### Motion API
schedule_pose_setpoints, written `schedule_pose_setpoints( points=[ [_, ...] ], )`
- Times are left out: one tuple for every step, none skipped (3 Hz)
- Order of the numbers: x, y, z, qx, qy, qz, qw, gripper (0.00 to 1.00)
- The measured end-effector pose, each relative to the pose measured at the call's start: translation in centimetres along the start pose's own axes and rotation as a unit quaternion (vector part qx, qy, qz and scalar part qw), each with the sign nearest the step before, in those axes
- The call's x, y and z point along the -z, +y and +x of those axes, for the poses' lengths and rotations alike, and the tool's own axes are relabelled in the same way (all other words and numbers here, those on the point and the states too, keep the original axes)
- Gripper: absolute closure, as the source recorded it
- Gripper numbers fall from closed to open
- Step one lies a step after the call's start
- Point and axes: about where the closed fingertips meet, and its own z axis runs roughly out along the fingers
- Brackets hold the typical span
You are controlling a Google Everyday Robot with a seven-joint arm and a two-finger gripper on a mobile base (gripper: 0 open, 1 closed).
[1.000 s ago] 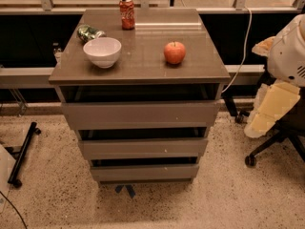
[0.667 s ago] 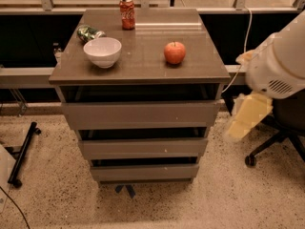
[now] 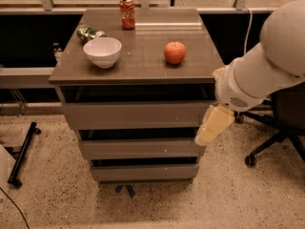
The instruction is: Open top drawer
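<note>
The gripper [image 3: 214, 125] has swung in from the view's right to the right end of the top drawer [image 3: 133, 114], just under the tabletop [image 3: 143, 42] and seemingly unopened, so the approach looks nearly done; the gripper is open

The white arm [image 3: 267, 66] slants down and left from the right of the top drawer [image 3: 133, 114]. Its cream gripper [image 3: 213, 126] points downward at that drawer's right end.

One top drawer [image 3: 131, 114], two lower drawers [image 3: 138, 148]; one bowl [image 3: 102, 51]; one apple [image 3: 175, 52]; two cans [image 3: 127, 14]; one gripper [image 3: 212, 128] at their right.
</note>
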Motion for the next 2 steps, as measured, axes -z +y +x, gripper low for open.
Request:
schedule_pose_setpoints(
  points=[
    [-4.3, -0.9, 0.0, -0.015, -0.008, -0.008, 0.9998, 0.00],
    [-9.0, -1.9, 1.1, -0.038, -0.010, -0.021, 0.9990, 0.00]
  ],
)
